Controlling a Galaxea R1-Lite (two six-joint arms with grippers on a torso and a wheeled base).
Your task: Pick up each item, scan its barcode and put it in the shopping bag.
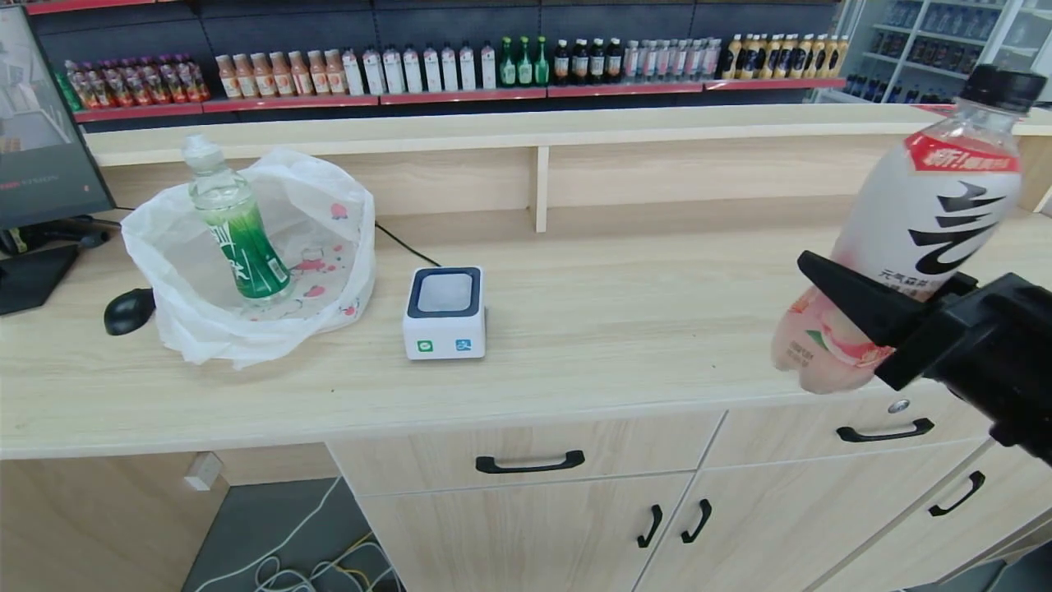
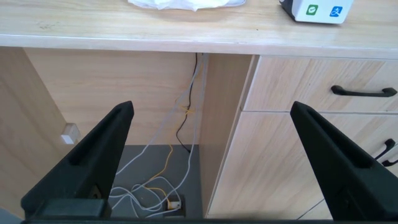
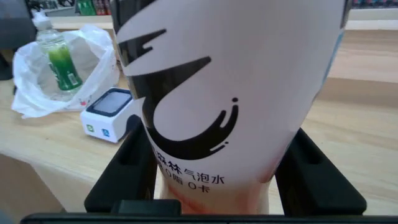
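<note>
A long counter point(image 1: 616, 312) of pale wood grain runs across the shop, with a raised ledge point(image 1: 534, 131) of the same wood along its back edge. Behind it a dark wall shelf point(image 1: 460, 97) with red edging carries a row of drink bottles in many colours. On the left part of the counter sits the white plastic shopping bag point(image 1: 329, 205), its mouth open. A green bottle point(image 1: 238, 238) with a clear neck stands tilted inside it. Just beside the bag on its left lies a black mouse point(image 1: 129, 311), and further left a dark monitor point(image 1: 41, 123) stands at the counter's end. The scanner point(image 1: 445, 312), a small white box with a dark-framed window on top, rests near the bag on its right, and a black cord point(image 1: 403, 242) runs from it toward the back. The counter's front has drawers point(image 1: 526, 460) and doors with black handles. At its left there is an open bay where loose cables point(image 2: 155, 186) lie on a grey floor. The right gripper point(image 3: 217, 155) is clamped on the lower body of a peach drink bottle point(image 1: 912, 238) with a black cap. It holds the bottle tilted in the air at the right end of the counter, well apart from the scanner and the bag. The left gripper point(image 2: 211, 155) hangs in front of the counter's edge, facing the bay, with its jaws spread wide and nothing between them
</note>
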